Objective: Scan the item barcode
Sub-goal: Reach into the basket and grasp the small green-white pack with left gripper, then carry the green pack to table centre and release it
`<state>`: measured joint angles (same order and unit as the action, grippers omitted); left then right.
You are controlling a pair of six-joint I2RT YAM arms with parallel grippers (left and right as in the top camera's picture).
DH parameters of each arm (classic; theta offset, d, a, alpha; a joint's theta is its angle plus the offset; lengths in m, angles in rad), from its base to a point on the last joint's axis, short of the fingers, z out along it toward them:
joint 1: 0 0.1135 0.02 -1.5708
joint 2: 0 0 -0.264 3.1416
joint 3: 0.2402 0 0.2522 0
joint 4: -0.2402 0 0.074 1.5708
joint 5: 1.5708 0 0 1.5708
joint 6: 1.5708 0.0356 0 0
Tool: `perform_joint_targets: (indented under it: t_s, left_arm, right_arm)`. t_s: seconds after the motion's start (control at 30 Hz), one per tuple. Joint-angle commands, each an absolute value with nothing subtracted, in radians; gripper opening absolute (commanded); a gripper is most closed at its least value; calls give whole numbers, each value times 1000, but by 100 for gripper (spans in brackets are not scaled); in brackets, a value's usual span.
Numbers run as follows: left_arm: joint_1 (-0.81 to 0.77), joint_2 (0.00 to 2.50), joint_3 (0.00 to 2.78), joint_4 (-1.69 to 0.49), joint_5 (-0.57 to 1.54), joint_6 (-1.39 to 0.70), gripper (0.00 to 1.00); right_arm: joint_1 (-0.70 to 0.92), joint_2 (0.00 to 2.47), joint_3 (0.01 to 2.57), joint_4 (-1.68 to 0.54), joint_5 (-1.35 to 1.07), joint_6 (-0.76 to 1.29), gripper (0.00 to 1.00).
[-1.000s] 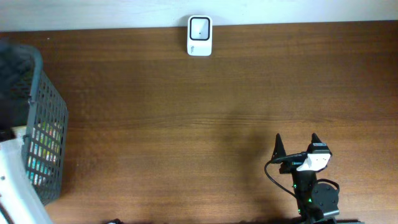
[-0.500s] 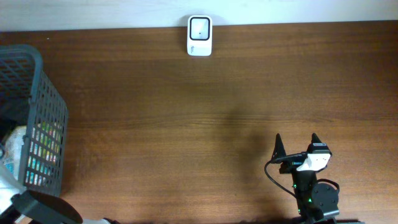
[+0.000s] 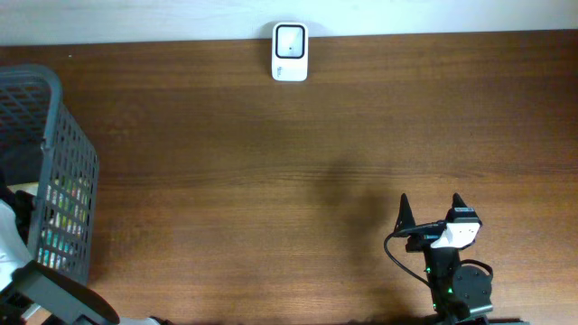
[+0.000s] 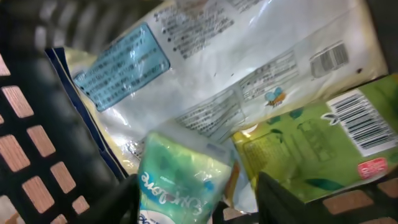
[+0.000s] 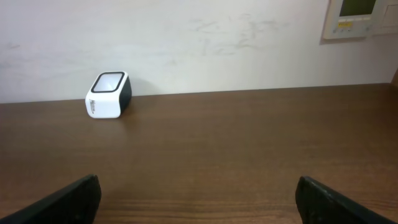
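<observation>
In the left wrist view my left gripper (image 4: 199, 200) is down inside the basket (image 4: 37, 155), its jaws on either side of a green soft pack (image 4: 180, 180). The left finger lies against the pack, while a small gap shows at the right finger. Under the pack lie a white bag with a blue label (image 4: 236, 68) and a green bag (image 4: 311, 155) bearing a barcode (image 4: 364, 121). The white scanner (image 3: 290, 52) stands at the table's far edge. My right gripper (image 3: 429, 209) rests open over the near right of the table, holding nothing.
The dark mesh basket (image 3: 54, 181) stands at the table's left edge, and the left arm (image 3: 54, 302) reaches in from its near corner. The right wrist view shows the scanner (image 5: 107, 95) against a pale wall beyond bare wood.
The left arm has shifted at the basket's near corner: the white link seen a second ago gave way to a dark link low in the overhead view. The right arm has not moved.
</observation>
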<state>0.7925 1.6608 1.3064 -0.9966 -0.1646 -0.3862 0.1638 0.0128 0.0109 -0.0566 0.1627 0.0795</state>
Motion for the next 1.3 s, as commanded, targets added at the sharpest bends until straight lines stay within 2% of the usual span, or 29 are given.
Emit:
perform_joint_targets:
  t_s: [0.0, 0.3, 0.33, 0.4, 0.43, 0.6, 0.7, 0.83, 1.0, 1.27]
  left_arm:
    - [797, 1661, 1295, -987, -178, -389, 47]
    - [797, 1784, 1295, -984, -206, -389, 46]
    - [797, 1792, 1295, -983, -206, -389, 41]
    - [797, 1795, 1295, -981, -205, -389, 11]
    - [797, 1794, 1297, -981, -204, -389, 0]
    - [797, 1785, 1441, -1052, -171, -389, 0]
    - [783, 1752, 1686, -1157, -74, -389, 0]
    - [740, 1701, 1987, -1260, -59, -388, 0]
    - [538, 1596, 2101, -1266, -59, -388, 0]
    - [147, 1657, 2095, -1275, -98, -268, 0]
  right_arm:
    - [156, 4, 6, -65, 161, 86, 99]
    - [156, 7, 6, -65, 161, 86, 99]
    - [156, 7, 6, -65, 161, 86, 99]
    - [156, 7, 6, -65, 161, 86, 99]
    - [156, 7, 6, -65, 161, 86, 99]
    - [156, 7, 6, -65, 161, 86, 99]
    - [156, 7, 6, -65, 161, 86, 99]
    - [156, 7, 6, -65, 161, 86, 99]
    - [156, 7, 6, -65, 161, 86, 99]
    - [156, 7, 6, -65, 161, 86, 99]
